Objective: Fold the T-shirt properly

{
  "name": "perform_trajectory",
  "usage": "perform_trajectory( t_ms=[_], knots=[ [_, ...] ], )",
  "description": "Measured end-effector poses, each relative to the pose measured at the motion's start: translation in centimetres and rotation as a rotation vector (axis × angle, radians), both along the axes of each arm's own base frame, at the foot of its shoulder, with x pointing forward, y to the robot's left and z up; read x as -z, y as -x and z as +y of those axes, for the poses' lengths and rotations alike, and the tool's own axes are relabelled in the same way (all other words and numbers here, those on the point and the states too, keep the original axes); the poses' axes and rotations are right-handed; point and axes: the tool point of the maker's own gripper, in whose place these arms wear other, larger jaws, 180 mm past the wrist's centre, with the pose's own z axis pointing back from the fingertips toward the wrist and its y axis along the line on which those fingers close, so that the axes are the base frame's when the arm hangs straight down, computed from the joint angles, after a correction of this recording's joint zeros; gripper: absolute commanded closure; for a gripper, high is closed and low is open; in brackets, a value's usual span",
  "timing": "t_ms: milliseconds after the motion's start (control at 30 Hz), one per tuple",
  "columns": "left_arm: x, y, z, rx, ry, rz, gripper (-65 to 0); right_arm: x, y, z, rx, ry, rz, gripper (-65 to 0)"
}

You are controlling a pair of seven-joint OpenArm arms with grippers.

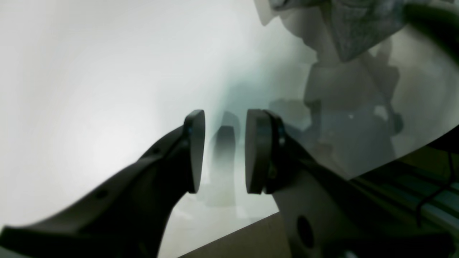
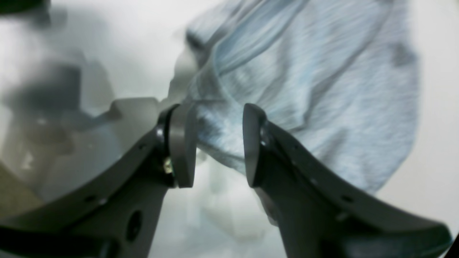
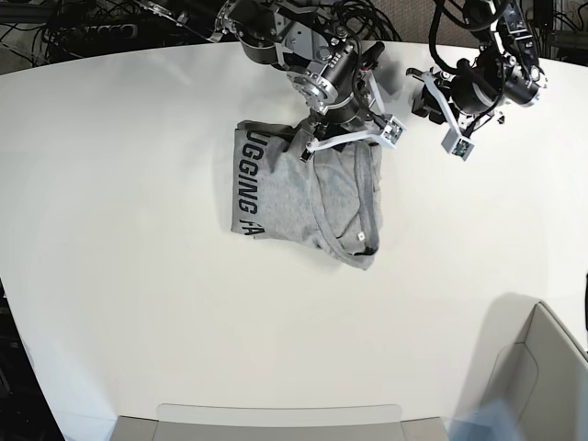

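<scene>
The right pincer has its jaws apart, with nothing squeezed, right over the T-shirt, likely letting a fold drop flat. Farther off, the left pincer waits with jaws apart over the bare table, clear of the cloth.

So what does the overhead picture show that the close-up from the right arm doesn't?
Only the overhead view shows the whole T-shirt lying partly folded on the white table, its black lettering along one edge, both arms, and the left claw off to the side, away from the cloth. Only the right-arm close-up shows the right claw from near: its pads stand apart, with grey cloth seen between them. Both show the shirt, the table and the right arm at the shirt's far end.
</scene>
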Motion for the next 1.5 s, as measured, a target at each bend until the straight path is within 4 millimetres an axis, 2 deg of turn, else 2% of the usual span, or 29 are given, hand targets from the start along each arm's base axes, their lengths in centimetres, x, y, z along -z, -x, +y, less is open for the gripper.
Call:
perform_trajectory(
  t_ms=[100, 400, 533, 700, 1000, 1200, 1500],
  knots=[
    [0.0, 0.0, 0.0, 0.000, 0.000, 0.000, -18.8, 1.2, -0.4, -0.4, -0.004, 0.044, 0.003, -21.7],
    [0.0, 0.0, 0.0, 0.000, 0.000, 0.000, -18.8, 0.4, -0.7, 0.5, -0.016, 0.008, -0.020, -21.9],
    [0.0, 0.0, 0.0, 0.000, 0.000, 0.001, -18.8, -0.5, -1.6, 1.0, -0.021, -0.008, -0.046, -21.9],
    [0.0, 0.0, 0.0, 0.000, 0.000, 0.000, -18.8, 0.1, -2.4, 1.4, -0.018, 0.018, -0.046, -22.0],
    [0.0, 0.0, 0.0, 0.000, 0.000, 0.000, -18.8, 0.7, -2.1, 1.9, -0.020, 0.031, -0.025, -22.0],
    [0.0, 0.0, 0.0, 0.000, 0.000, 0.000, -18.8, 1.3, -0.4, 2.0, -0.055, 0.073, 0.007, -22.0],
    [0.0, 0.0, 0.0, 0.000, 0.000, 0.000, -18.8, 0.9, -1.1, 2.4, -0.061, 0.052, -0.021, -22.0]
  ],
)
